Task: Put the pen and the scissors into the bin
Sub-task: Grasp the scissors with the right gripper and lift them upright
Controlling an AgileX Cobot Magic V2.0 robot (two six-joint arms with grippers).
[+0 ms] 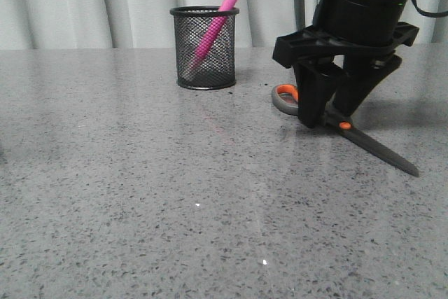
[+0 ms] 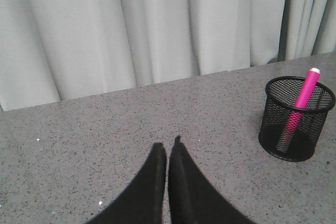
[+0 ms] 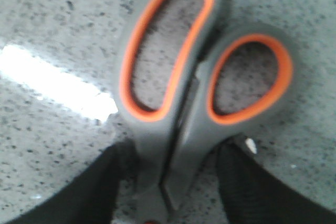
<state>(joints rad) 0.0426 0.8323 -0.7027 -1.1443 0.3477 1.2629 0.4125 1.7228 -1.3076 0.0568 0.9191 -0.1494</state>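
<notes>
Bin: the black wire-mesh pen cup (image 1: 204, 47) stands upright toward the back of the grey speckled table (image 1: 140, 194), just in front of the pale curtain (image 1: 91, 1). The left wrist view shows it too (image 2: 296, 119), off to one side of that arm.

What's in the bin: only the pink pen (image 1: 210, 33). It leans at an angle inside, with its small white end poking up over the rim. You can see the rest of the pink body through the mesh (image 2: 299, 106).

Scissors: lying flat on the table (image 1: 364, 138), well to the right of the bin and not in it. The orange-lined handles point toward the back and the dark blades run forward and to the right. The orange pivot dot shows just below the gripper.

Right gripper: it's down over the scissors (image 1: 330, 113), one black finger on each side of the neck just below the two loops (image 3: 199, 77). The right wrist view is pretty blurry, but the fingers (image 3: 105, 182) are still open and closing in on the grey plastic, so I'd call it not yet clamped on the scissors, which are still resting on the tabletop.

Left gripper: the fingers are pinched together with nothing between them (image 2: 168, 156), over bare table, well apart from the bin.
</notes>
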